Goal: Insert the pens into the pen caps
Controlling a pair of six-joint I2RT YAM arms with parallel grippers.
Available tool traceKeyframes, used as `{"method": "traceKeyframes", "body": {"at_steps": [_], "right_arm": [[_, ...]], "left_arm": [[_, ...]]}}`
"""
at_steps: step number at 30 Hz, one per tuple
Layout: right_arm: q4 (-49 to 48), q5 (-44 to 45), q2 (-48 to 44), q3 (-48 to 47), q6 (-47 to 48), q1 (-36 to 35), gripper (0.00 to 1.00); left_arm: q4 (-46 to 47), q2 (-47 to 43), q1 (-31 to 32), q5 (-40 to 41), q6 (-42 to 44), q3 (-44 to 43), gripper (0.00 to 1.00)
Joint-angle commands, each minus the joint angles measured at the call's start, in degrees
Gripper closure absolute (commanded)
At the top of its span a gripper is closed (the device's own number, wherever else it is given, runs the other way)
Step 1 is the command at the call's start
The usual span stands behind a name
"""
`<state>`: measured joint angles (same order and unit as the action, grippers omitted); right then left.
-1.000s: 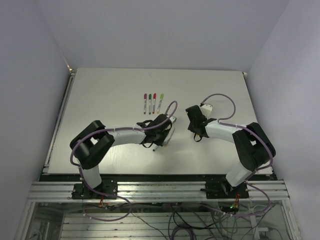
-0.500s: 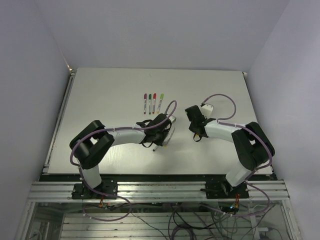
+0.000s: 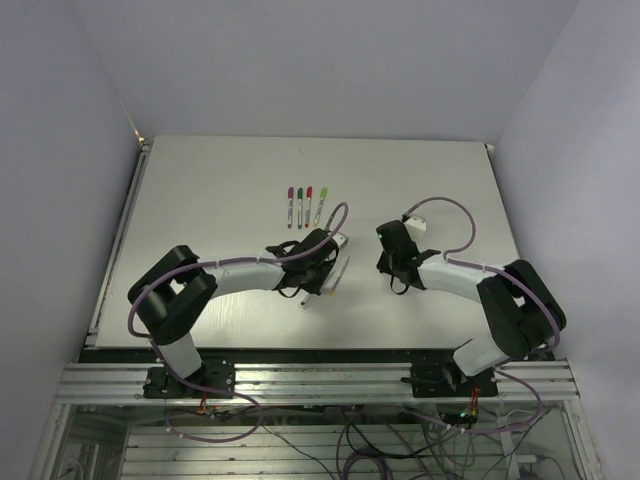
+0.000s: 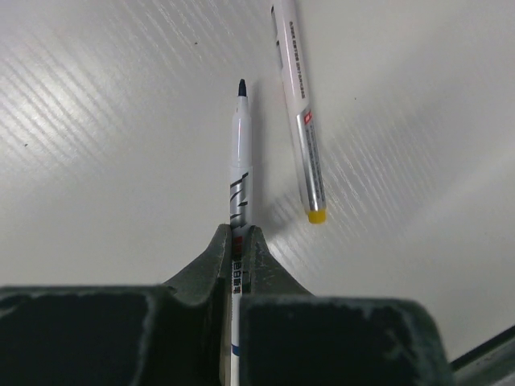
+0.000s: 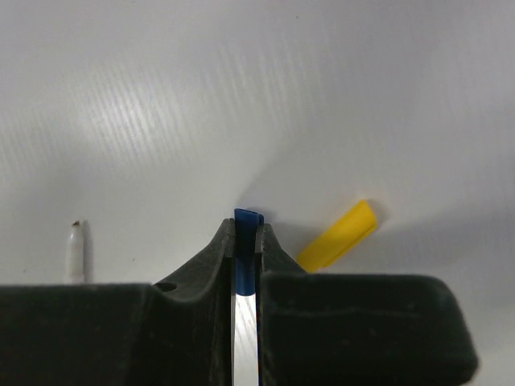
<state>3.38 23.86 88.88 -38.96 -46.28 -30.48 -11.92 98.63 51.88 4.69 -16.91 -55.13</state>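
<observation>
My left gripper (image 4: 240,233) is shut on an uncapped whitish pen (image 4: 240,173), whose dark tip (image 4: 241,84) points away just above the table. A second pen with a yellow end (image 4: 302,129) lies on the table right beside it. My right gripper (image 5: 247,227) is shut on a dark blue cap (image 5: 247,217), held close over the table. A yellow cap (image 5: 338,237) lies just to its right. An uncapped pen's tip (image 5: 74,249) shows at the left. In the top view, the left gripper (image 3: 322,264) and the right gripper (image 3: 393,262) sit mid-table, a short gap apart.
A row of several capped pens (image 3: 306,205) with magenta, green, red and light green caps lies side by side on the white table (image 3: 200,200), just beyond the left gripper. Pale walls enclose the table on the left, back and right.
The right arm has shifted its wrist a little nearer and to the right. The left arm has moved slightly nearer. The left gripper keeps its hold, and the right gripper has closed on the blue cap.
</observation>
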Motion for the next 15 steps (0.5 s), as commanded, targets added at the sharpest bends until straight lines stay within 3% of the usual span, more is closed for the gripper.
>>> {"method": "traceKeyframes", "body": {"at_steps": [1,8,15], "right_arm": [[-1.1,-6.0,-3.7,1.8,3.4,-0.5,1.0],[-7.0,-7.0,-11.6,2.1,5.8,-0.5,1.0],[-21.1,-10.1,-23.8,10.7,7.6,-0.5,1.0]], "left_arm": [[-0.9,-4.6,-0.2,1.0,-0.4,0.5,0.93],[2.4,-9.7,-0.2,1.9,-0.5,1.9,0.93],[13.0,-17.0,-0.3,-0.7,0.9,6.0,0.93]]}}
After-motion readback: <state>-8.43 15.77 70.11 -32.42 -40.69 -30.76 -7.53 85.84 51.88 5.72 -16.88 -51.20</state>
